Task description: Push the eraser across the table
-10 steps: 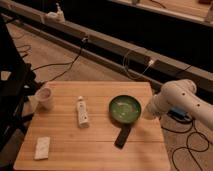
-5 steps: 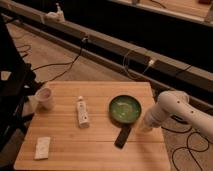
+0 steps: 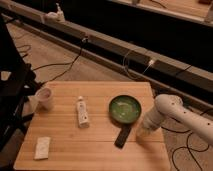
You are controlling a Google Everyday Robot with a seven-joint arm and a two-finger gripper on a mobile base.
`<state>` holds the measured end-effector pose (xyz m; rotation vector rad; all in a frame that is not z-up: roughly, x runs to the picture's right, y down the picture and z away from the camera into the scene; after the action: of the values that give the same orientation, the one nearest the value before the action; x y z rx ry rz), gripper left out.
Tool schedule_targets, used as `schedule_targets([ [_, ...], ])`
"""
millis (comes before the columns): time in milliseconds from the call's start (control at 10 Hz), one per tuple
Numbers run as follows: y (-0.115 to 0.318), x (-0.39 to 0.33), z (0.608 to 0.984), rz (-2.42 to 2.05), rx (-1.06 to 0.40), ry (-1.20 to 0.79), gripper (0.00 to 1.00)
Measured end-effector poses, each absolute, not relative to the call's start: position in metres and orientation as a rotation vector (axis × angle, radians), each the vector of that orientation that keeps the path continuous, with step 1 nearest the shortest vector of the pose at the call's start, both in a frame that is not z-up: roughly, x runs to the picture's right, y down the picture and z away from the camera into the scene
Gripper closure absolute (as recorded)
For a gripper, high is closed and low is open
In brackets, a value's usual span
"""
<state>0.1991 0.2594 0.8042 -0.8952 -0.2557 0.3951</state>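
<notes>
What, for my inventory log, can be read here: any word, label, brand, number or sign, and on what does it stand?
No text can be read.
White tube: dark marks on its label, too blurred to read.
Pale pad, cup, green bowl, eraser: no text visible.
Gripper, low over the table, just right of the eraser: no marking visible.

On the worktop (image 3: 100,147), the eraser (image 3: 122,136) lies just left of the jaws (bowl (image 3: 125,109) behind it), tube (image 3: 82,112) farther left.
</notes>
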Motion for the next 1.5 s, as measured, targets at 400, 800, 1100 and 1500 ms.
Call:
schedule_targets([
  [400,0.252,0.184,0.826,0.342,-0.932,-0.272,1.00],
  [800,0.236,0.154,0.833,0.259,-0.936,-0.320,1.00],
  [1100,0.232,0.121,0.816,0.195,-0.953,-0.391,1.00],
  [1500,0.239,0.102,0.792,0.166,-0.959,-0.444,1.00],
])
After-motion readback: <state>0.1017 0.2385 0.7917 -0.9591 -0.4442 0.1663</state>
